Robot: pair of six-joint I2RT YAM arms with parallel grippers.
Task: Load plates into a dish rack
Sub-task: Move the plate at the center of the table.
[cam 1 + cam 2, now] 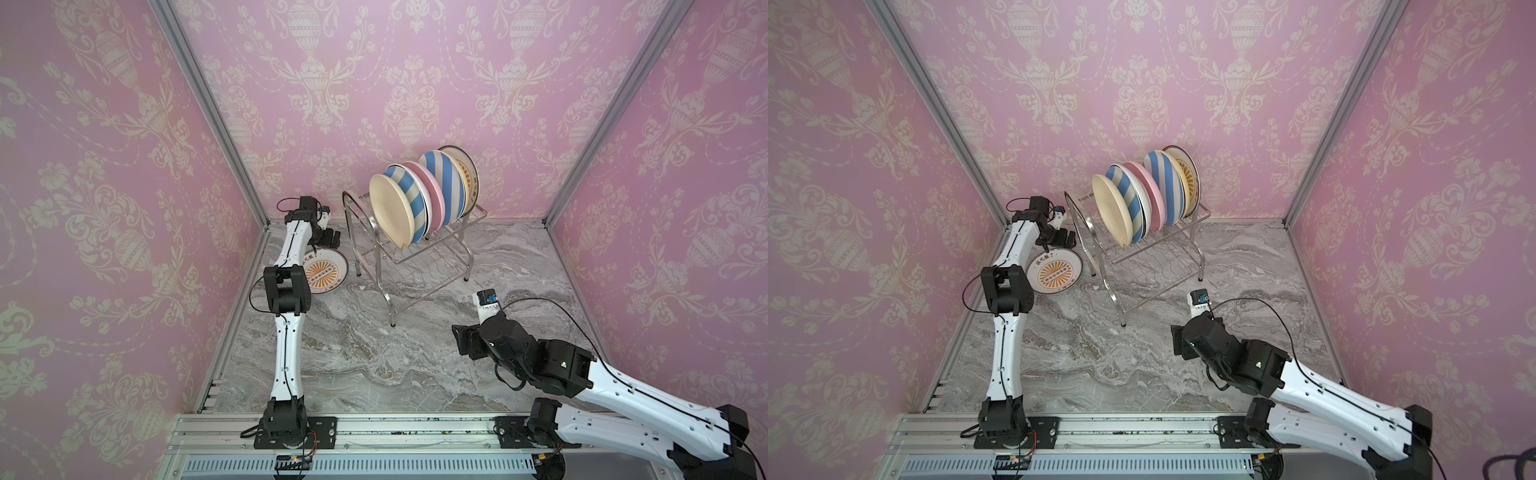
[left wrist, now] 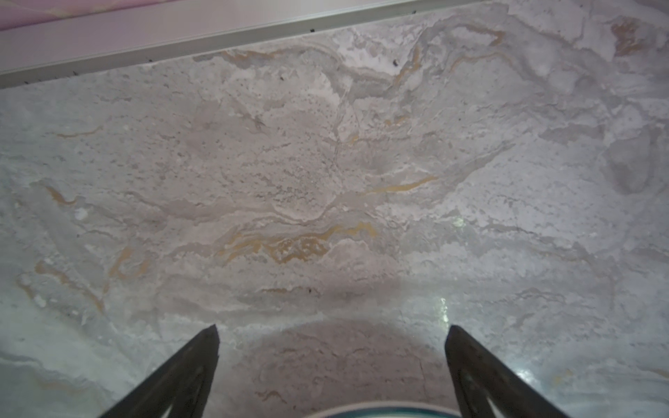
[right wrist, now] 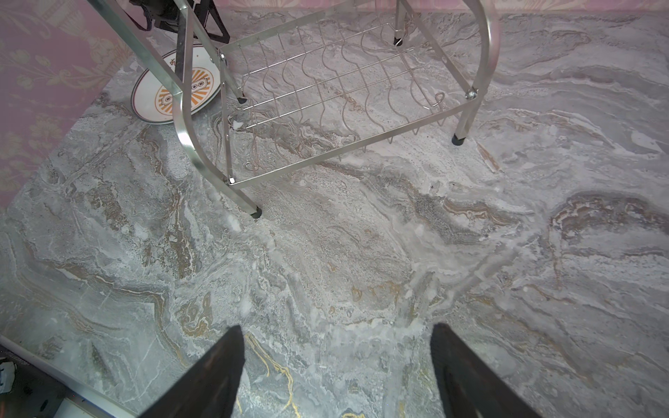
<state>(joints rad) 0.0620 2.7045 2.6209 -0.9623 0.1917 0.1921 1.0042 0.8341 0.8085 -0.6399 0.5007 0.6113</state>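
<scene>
Seven plates stand on edge in the upper shelf of the chrome dish rack [image 1: 419, 257], near the back of the marble worktop [image 1: 374, 353]. From the front of the row to the back they are one cream plate [image 1: 390, 214], one blue-and-white striped plate [image 1: 413, 203], one white plate, one pink plate [image 1: 434, 195], a second striped plate [image 1: 446, 183], one yellowish plate [image 1: 456, 170] and one dark-rimmed plate with an orange sunburst [image 1: 470, 178]. An eighth plate, also an orange sunburst plate [image 1: 326, 270], lies flat on the worktop just beside the rack's left side. That makes two striped, two sunburst and one each of the other colours. The left gripper [image 2: 331, 327] hangs over that plate's far edge with its jaws wide and nothing between them; I cannot tell whether it touches the rim. The right gripper [image 3: 336, 329] is well apart from the rack, over bare marble in front of it, also spread wide and carrying nothing.
</scene>
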